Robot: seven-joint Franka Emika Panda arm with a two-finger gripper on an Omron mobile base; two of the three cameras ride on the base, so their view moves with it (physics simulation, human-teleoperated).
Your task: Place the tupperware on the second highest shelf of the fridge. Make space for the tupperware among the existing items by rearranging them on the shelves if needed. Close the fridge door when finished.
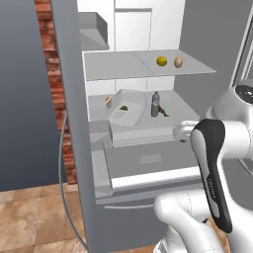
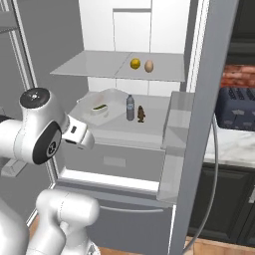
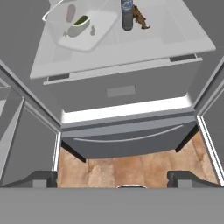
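So the tupperware (image 3: 81, 27) is seen resting inside the fridge (image 3: 127, 89) on a shelf (image 3: 131, 50), up at 11 o'clock from the claw (image 3: 113, 178), which is spread wide and empty.

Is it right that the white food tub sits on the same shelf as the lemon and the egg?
No. The tub sits on the shelf below, beside the bottle. The lemon and egg are on the shelf above it, as the right base view shows.
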